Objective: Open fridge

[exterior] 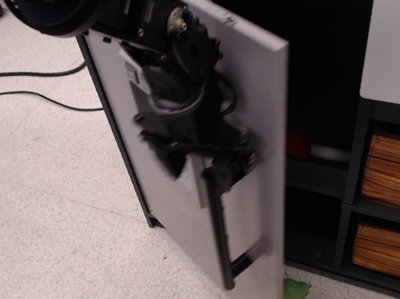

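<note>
The fridge's light-grey door (256, 98) stands swung wide open, hinged at its left edge, showing the black interior (321, 60). My black gripper (221, 167) is shut on the top of the long black bar handle (221, 235) on the door's front. The arm covers most of the grey dispenser recess (133, 73). Something red and something white (310, 146) sit on a shelf inside the fridge.
A dark shelf unit with wooden-fronted drawers (399, 175) stands right of the fridge under a light-grey top (393, 50). A small green pear-like toy (296, 292) lies on the floor below the door's free edge. Black cables (22, 84) run across the speckled floor at left.
</note>
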`<state>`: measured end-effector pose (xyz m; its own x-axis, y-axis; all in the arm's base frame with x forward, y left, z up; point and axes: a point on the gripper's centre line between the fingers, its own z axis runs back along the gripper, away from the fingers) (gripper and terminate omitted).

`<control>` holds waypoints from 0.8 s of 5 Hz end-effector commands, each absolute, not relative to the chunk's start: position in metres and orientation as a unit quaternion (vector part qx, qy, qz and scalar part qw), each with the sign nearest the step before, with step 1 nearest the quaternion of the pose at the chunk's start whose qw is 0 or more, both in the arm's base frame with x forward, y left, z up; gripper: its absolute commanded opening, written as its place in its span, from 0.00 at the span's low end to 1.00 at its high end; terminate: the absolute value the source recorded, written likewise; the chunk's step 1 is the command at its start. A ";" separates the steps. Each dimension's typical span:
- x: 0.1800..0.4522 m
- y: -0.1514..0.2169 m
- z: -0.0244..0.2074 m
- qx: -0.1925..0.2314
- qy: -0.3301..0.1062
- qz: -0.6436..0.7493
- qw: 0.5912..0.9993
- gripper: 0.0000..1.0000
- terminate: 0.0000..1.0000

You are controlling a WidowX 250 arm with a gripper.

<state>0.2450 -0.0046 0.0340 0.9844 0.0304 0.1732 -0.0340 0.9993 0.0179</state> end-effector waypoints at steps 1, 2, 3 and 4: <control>0.194 -0.008 0.033 0.016 -0.039 -0.090 0.995 1.00 0.00; 0.172 -0.022 0.019 0.014 -0.040 -0.123 0.991 1.00 0.00; 0.170 -0.057 0.005 0.012 -0.046 -0.159 0.986 1.00 0.00; 0.187 -0.098 0.000 0.000 -0.052 -0.174 0.983 1.00 0.00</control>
